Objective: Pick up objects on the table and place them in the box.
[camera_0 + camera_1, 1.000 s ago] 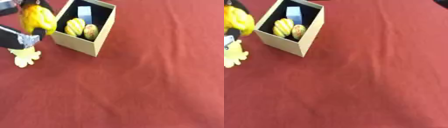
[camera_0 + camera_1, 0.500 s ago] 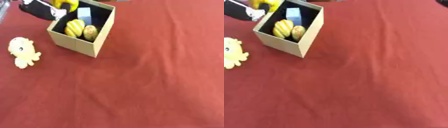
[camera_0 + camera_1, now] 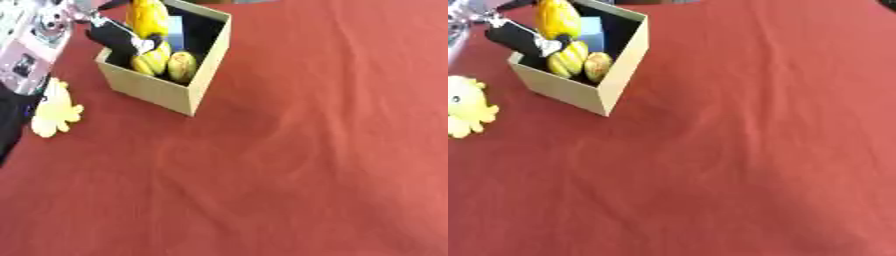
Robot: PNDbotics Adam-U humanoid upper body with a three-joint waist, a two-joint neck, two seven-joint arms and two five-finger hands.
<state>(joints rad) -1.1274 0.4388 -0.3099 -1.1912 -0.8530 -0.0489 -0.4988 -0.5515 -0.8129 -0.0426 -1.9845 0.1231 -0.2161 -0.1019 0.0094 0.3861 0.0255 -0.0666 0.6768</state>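
Box [image 3: 614, 75], open-topped and tan, stood near the far left corner of the surface [image 3: 754, 150], which was covered in red cloth; one corner of the box pointed toward the near edge. Inside it lay a ribbed yellow object [image 3: 564, 59] and, just beside it, a smaller rounded yellow-brown object [image 3: 597, 66]; a pale blue rectangular item [image 3: 591, 27] stood against the far inner wall.

Left hand [image 3: 522, 40] reached in from the far left, its black fingers curled around a yellow-orange object [image 3: 557, 17]; that object was held upright over the far left part of the box opening, above the ribbed yellow object; whether it touched the contents could not be told. The silver and pink forearm section [image 3: 31, 45] of the same arm crossed the left edge of the left eye view.

Pale yellow plush toy [image 3: 467, 106] with several short limbs lay on the surface near its left edge, to the left of the box and apart from it; in the left eye view the arm partly covered it.

Right hand showed only as a dark tip at the top right corner of the right eye view. The rest of the red cloth showed only soft creases running from the far edge toward the near edge.
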